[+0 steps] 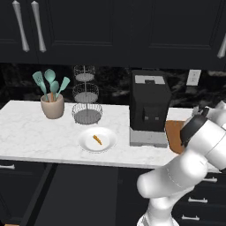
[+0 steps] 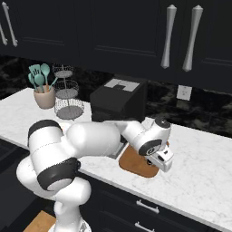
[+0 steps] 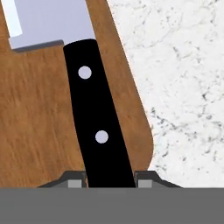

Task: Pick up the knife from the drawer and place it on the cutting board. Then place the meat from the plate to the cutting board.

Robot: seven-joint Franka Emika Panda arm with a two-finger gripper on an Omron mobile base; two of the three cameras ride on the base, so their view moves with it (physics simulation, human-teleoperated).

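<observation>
My gripper (image 3: 109, 179): closed on the knife's (image 3: 94, 113) black handle.
Knife: over the cutting board (image 3: 39, 122), blade at 12 o'clock.

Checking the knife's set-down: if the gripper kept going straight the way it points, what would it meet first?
Probably the cutting board: the gripper, shut on the knife, points at it, though the gap is unclear.

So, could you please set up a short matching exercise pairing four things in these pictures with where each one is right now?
Things:
1. black-handled silver-bladed knife
2. small orange-brown meat strip
3. teal utensils
4. brown wooden cutting board

Places:
A. in the beige crock
B. right of the black coffee machine
C. between the gripper fingers
D. on the round white plate

Pairs: 1-C, 2-D, 3-A, 4-B
</observation>
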